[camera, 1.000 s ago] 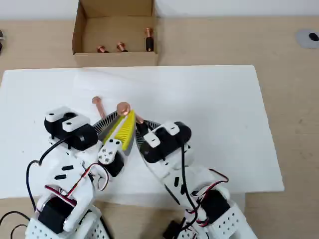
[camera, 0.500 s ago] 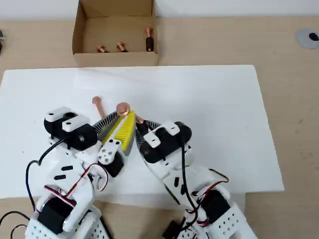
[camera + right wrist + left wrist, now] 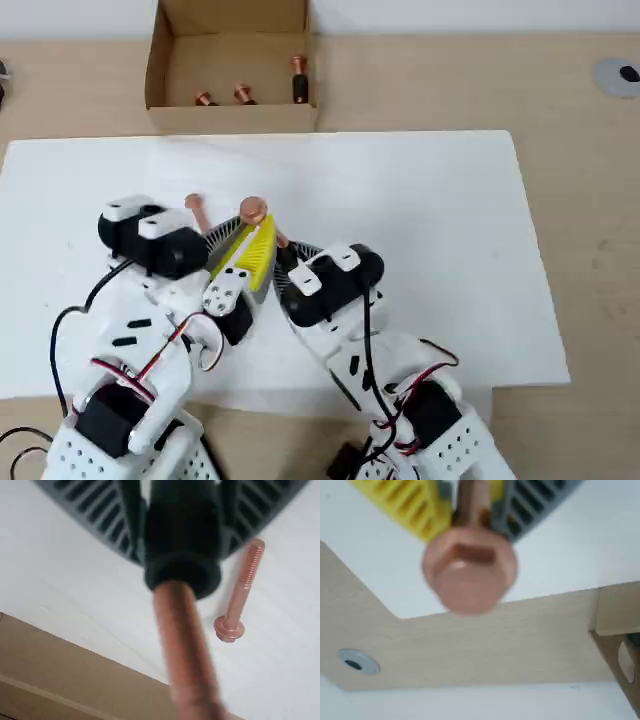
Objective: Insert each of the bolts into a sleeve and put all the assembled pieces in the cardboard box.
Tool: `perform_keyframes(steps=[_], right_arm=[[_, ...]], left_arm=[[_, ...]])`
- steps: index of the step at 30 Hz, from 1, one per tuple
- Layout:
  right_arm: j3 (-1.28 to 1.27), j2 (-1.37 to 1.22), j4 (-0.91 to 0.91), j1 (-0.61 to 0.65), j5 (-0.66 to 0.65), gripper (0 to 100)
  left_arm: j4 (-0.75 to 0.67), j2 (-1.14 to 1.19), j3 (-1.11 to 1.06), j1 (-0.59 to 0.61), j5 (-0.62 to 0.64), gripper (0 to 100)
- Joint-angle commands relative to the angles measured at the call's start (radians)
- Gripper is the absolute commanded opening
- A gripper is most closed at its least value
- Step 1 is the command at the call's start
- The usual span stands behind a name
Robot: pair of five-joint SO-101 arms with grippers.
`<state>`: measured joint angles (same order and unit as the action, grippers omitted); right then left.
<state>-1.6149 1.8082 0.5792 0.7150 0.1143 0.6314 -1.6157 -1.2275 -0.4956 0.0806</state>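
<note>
Bolt [image 3: 470,572] and sleeve [image 3: 182,555] meet just left of centre in the high view, above the white sheet [image 3: 420,220]. The left end effector [image 3: 250,228] is clamped on the bolt's shaft just behind the flanged head, one yellow finger and one grey one on either side. The right end effector [image 3: 181,510] is closed around the black sleeve, and the copper shaft runs into the sleeve's open mouth. I judge the bolt to be only partly seated.

A second bolt [image 3: 241,587] lies loose on the sheet just beside the two end effectors. The cardboard box [image 3: 155,75] sits on the bench [image 3: 580,150] at the upper left of the high view, well apart from the arms, with three copper pieces along its near wall. At least one wears a black sleeve.

The main risk, as I read it, is misalignment. If shaft and bore are not in line, further pushing could jam the threads or make the bolt slide in the left fingers. Letting go of either part before the bolt is fully home could drop the pair onto the sheet. A sweep of the left arm could also knock the loose bolt and send it rolling.

No brand, label or writing can be read on any of the parts.
</note>
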Motion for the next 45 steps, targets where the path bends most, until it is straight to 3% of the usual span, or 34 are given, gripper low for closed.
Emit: perform_keyframes(steps=[1,16,34,45], right_arm=[[0.024,0.088,-0.032,0.007,-0.005,1.2],[0.019,0.088,-0.031,0.007,-0.005,1.2],[0.022,0.088,-0.032,0.007,-0.005,1.2],[0.022,0.088,-0.032,0.007,-0.006,1.2]], left_arm=[[0.005,0.028,0.054,-0.008,-0.008,1],[0.091,0.031,0.129,-0.009,-0.04,1],[0.081,0.028,0.069,-0.012,0.003,1],[-0.054,0.028,-0.058,-0.012,0.0,1]])
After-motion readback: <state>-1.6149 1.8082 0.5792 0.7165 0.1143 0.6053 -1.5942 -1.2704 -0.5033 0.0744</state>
